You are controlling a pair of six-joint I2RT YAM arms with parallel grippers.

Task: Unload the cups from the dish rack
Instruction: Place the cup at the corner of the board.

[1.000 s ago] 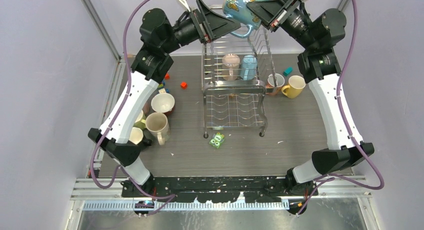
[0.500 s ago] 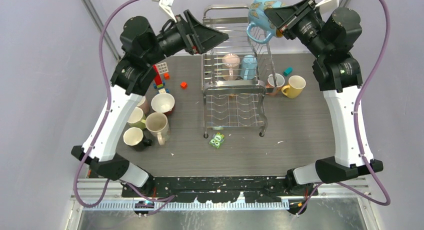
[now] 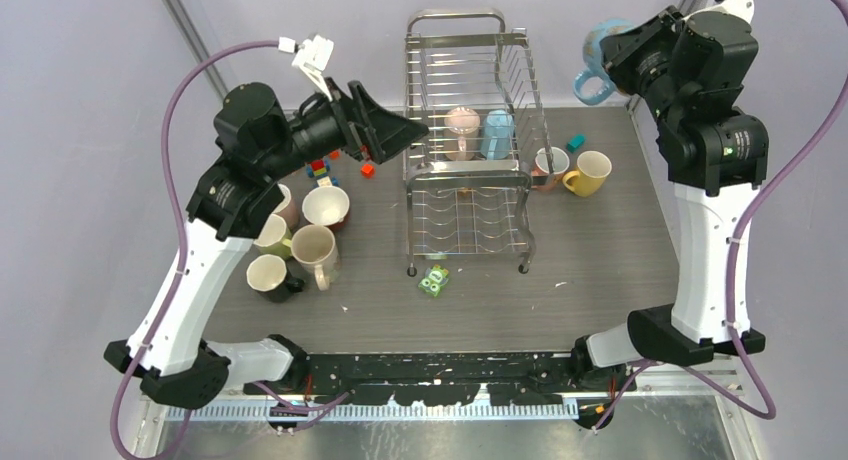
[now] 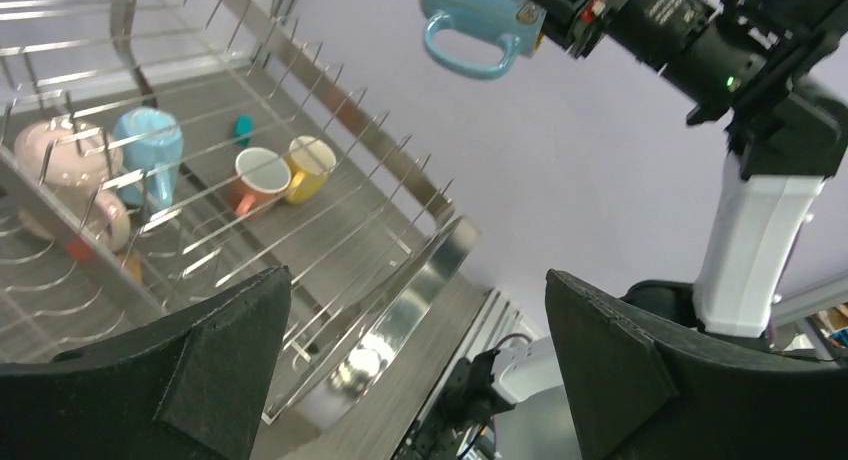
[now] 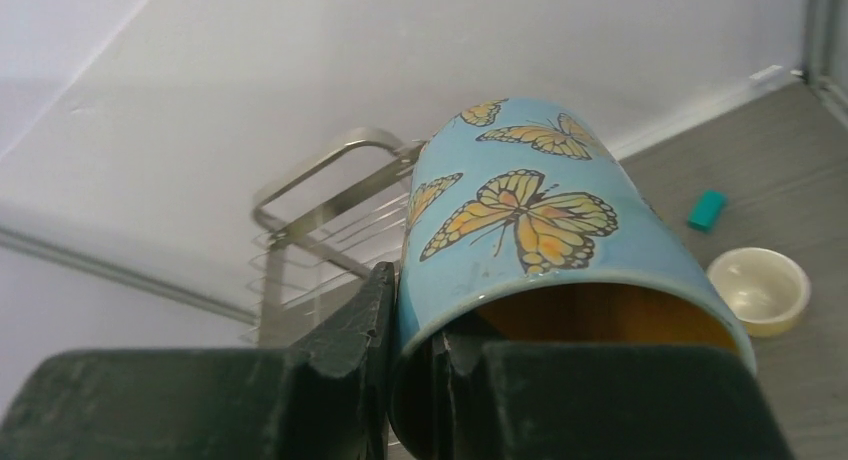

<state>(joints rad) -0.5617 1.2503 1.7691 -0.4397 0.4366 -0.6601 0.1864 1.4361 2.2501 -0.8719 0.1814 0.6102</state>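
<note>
**Spotter:** Which cup are you on?

**Operator:** The butterfly mug (image 3: 598, 52). It's glazed sky-blue ceramic, a plain cylinder printed with orange monarchs, with a loop handle on one side. My right gripper (image 3: 628, 58) pinches its wall at the rim, one finger inside and one outside. The mug hangs in the air at one o'clock, off the far right corner of the dish rack (image 3: 455, 16).

**Spotter:** So which step is that?

**Operator:** Carrying it clear, I'd say. Next I want to swing toward three o'clock and lower it onto the table (image 3: 610, 250) near the yellow mug (image 3: 588, 172) and the salmon mug (image 3: 549, 164). I'll need to turn the wrist so the base lands flat. Glossy glaze between hard black fingers could slip if I tilt carelessly.

**Spotter:** What's not yet unloaded?

**Operator:** A pink mug (image 3: 461, 130) and a light blue mug (image 3: 497, 132) sit side by side on the lower tier at twelve o'clock, among thin shiny wire tines. My left gripper (image 3: 398, 136) hovers at the rack's ten o'clock, jaws spread wide, holding nothing. Those smooth rounded bodies call for a rim or handle pinch, then a straight lift off the tines.
</note>
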